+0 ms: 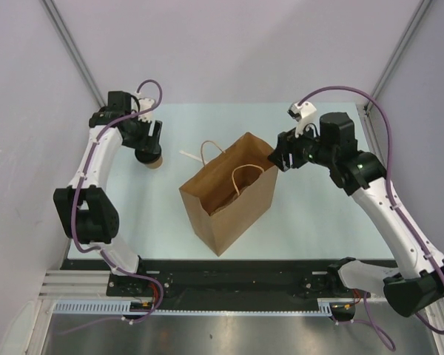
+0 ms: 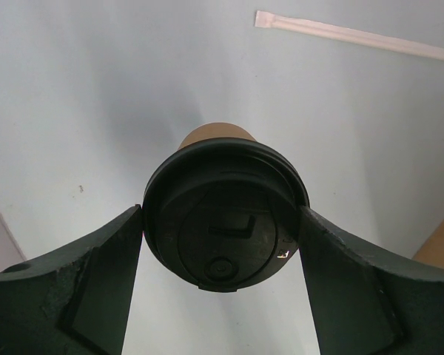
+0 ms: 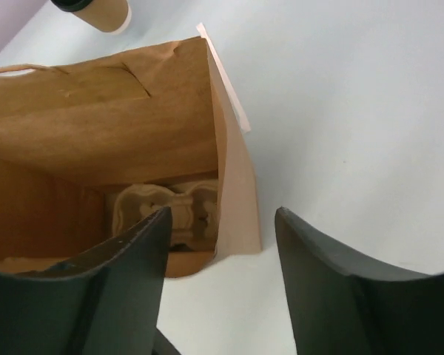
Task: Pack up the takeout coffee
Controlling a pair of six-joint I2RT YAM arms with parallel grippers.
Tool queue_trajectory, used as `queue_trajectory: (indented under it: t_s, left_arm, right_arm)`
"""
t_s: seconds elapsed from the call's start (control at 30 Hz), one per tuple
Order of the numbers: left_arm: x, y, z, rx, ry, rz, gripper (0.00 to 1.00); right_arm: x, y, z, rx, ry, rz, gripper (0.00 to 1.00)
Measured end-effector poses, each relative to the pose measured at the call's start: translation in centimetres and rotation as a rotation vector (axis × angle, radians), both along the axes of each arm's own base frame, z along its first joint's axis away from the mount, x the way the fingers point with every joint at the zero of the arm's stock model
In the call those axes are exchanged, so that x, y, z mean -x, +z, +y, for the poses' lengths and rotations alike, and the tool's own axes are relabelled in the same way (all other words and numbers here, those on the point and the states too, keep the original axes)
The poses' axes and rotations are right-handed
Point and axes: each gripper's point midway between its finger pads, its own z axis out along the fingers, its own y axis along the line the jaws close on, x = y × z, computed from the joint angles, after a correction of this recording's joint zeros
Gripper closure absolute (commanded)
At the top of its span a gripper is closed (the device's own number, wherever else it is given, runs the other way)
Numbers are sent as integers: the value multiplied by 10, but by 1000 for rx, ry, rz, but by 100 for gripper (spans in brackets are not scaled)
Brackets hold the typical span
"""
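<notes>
Only in wrist views, carrier (image 3: 170, 211) inside bag (image 3: 96, 111)

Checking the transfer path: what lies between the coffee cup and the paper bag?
A wrapped straw lies between the coffee cup and the paper bag, shown in the top view.

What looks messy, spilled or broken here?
Nothing is spilled or broken. The small tan paper cup is held in the left gripper with its round black plastic lid on, and the large brown paper bag stands open. Only the thin white wrapped straw lies loose on the pale table.
</notes>
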Motion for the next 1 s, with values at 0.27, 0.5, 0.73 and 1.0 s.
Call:
queue_trajectory:
  t_s: [0.27,0.5,0.73,1.0]
  left_arm:
    - [2,14,-12,32,-30,-3,81]
    - [3,49,-28,116,-65,-61,80]
    - [26,178,-61,250,-214,-349,77]
    - [125,328,-114,391,-503,-722,79]
  right_arm:
    - [5,24,-18,50,61,-162,5]
    - [-33,31,-7,71,142,-256,6]
    - [-52,18,0,46,173,-192,6]
    - [-48,26,3,8,183,-182,5]
